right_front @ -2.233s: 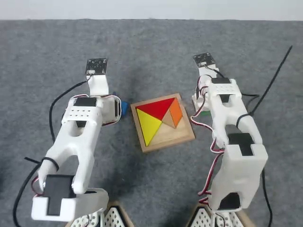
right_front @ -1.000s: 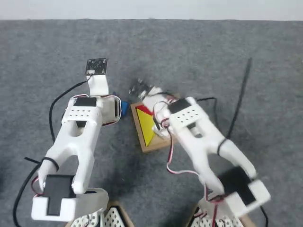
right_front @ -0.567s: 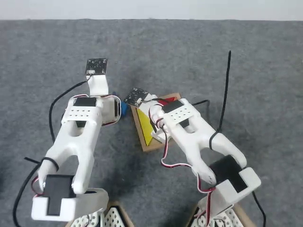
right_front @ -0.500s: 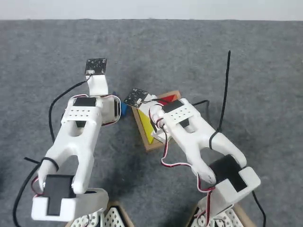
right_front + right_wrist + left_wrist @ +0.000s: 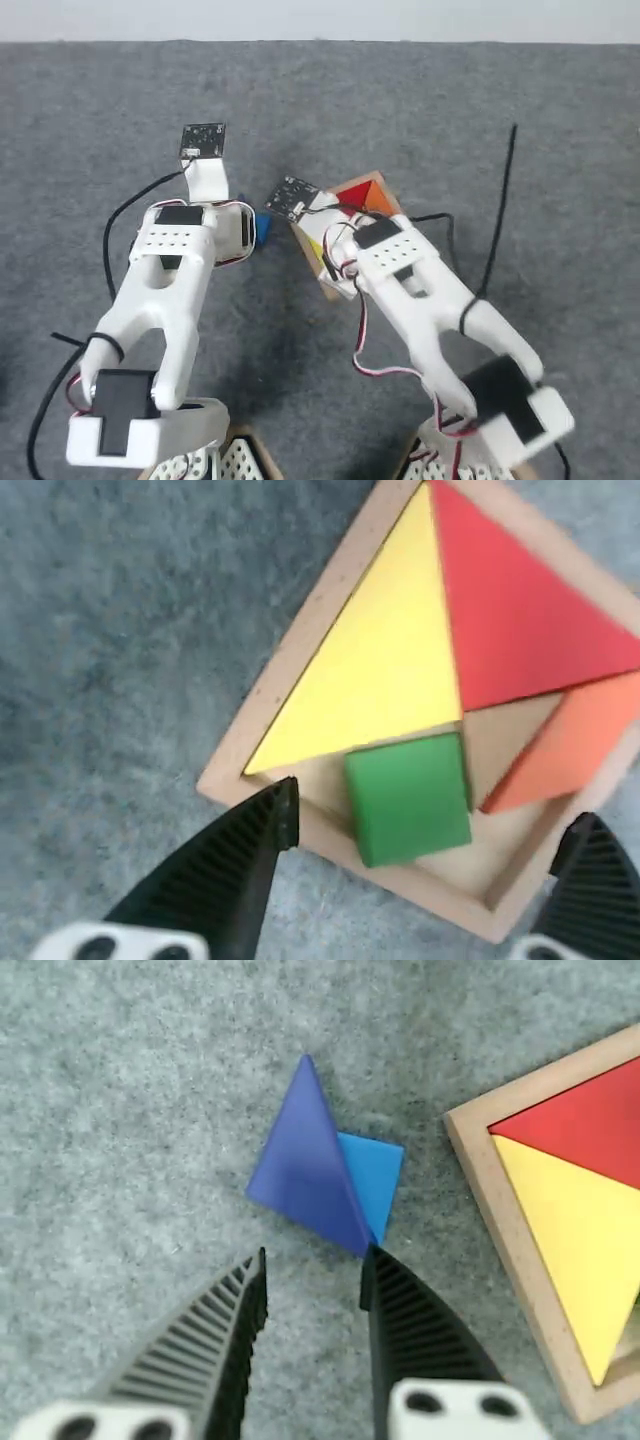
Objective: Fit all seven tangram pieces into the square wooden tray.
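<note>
The square wooden tray holds a yellow triangle, a red triangle, an orange piece and a green square near one corner. My right gripper hangs open just above the green square, its fingers wide on either side and not touching it. In the high view the right arm covers most of the tray. A dark blue triangle leans on a light blue piece on the carpet beside the tray. My left gripper is open just short of them.
Grey carpet covers the table. The blue pieces lie between the left arm and the tray. A black cable rises from the right arm. Open carpet lies beyond the tray and to the right.
The right arm swung from the right side over the tray. The green square now lies in the tray with the gripper open. The tray has shifted and turned. The left arm kept still.
</note>
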### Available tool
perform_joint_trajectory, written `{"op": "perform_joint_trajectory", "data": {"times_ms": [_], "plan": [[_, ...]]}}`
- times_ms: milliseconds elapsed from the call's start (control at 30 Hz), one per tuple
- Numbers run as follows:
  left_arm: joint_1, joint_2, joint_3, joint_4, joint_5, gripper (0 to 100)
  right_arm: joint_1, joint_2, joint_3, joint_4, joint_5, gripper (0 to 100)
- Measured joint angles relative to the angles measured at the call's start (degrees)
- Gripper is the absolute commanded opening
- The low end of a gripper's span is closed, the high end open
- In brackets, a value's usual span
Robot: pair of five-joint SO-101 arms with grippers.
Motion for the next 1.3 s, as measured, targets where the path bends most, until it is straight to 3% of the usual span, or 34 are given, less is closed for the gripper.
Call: {"op": "perform_joint_trajectory", "data": {"times_ms": [333, 667, 1300], "plan": [[0.0, 0.0, 0.0, 0.0, 0.0, 15, 6.9, -5.1, 3.4, 0.0, -1.5, 40.2], [0.0, 0.0, 0.0, 0.0, 0.0, 15, 8.0, 3.8, 5.1, -5.2, -0.4, 40.1], [0.0, 0.0, 0.0, 0.0, 0.0, 15, 9.6, 5.2, 2.0, -7.5, -2.6, 40.1]]}}
